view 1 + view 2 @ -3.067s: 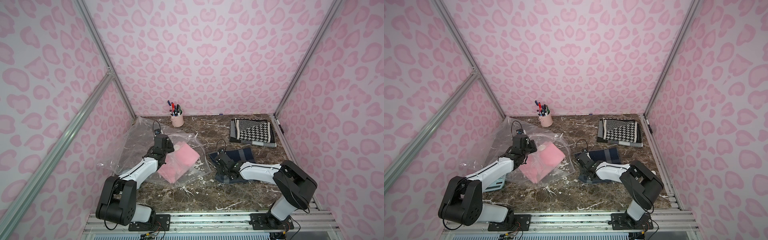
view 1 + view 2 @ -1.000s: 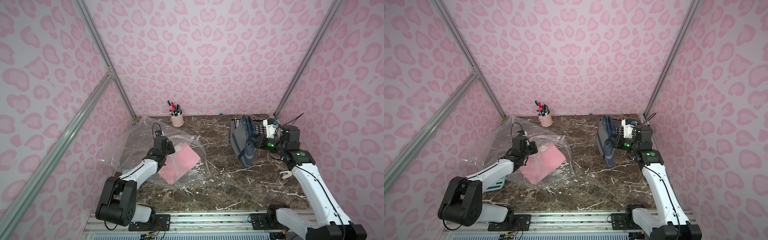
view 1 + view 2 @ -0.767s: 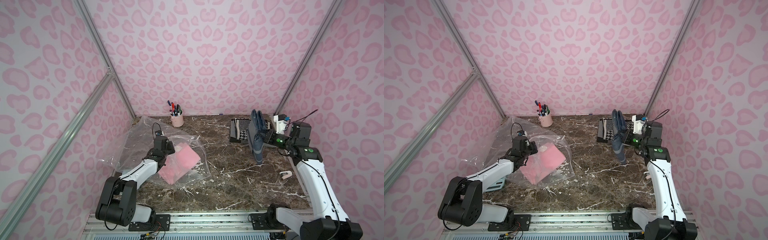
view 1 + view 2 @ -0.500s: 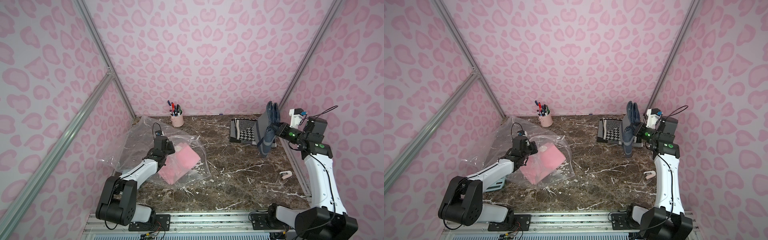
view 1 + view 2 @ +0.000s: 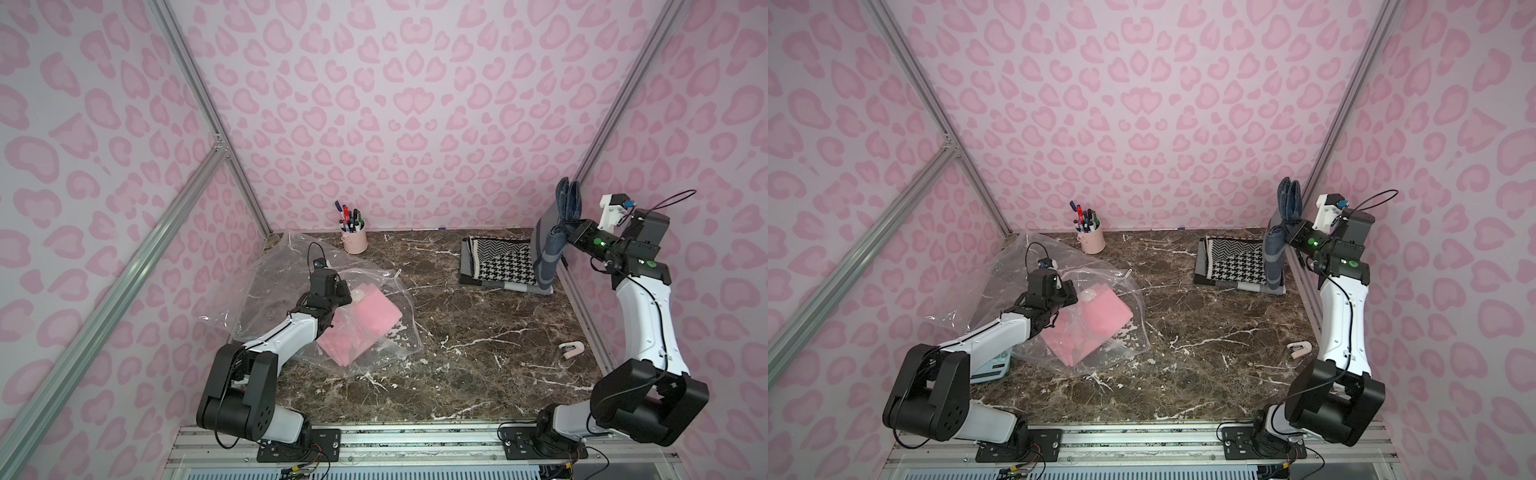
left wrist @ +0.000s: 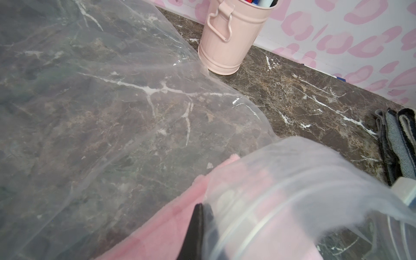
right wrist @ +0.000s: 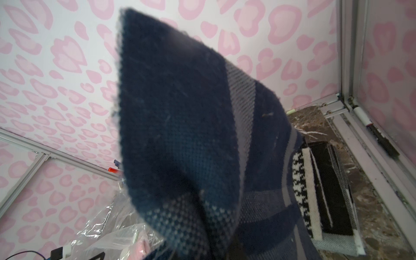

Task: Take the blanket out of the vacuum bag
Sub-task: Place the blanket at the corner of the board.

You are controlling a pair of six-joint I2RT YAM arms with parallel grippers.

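Navy blanket (image 5: 548, 257) pinched in raised right gripper (image 5: 567, 227) | left gripper (image 5: 343, 291) low, pinching vacuum bag (image 5: 401, 332)

Open tabletop (image 5: 478, 332) between vacuum bag (image 5: 401, 291) and houndstooth cloth (image 5: 498, 262); pen cup (image 5: 354, 240) stands at back

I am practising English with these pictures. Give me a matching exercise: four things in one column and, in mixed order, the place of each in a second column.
1. navy blanket
2. pink blanket
3. houndstooth blanket
4. pen cup

a. inside the vacuum bag
b. lying flat on the table
c. standing upright at the table's far edge
d. hanging from the right pincer

Pairs: 1-d, 2-a, 3-b, 4-c.
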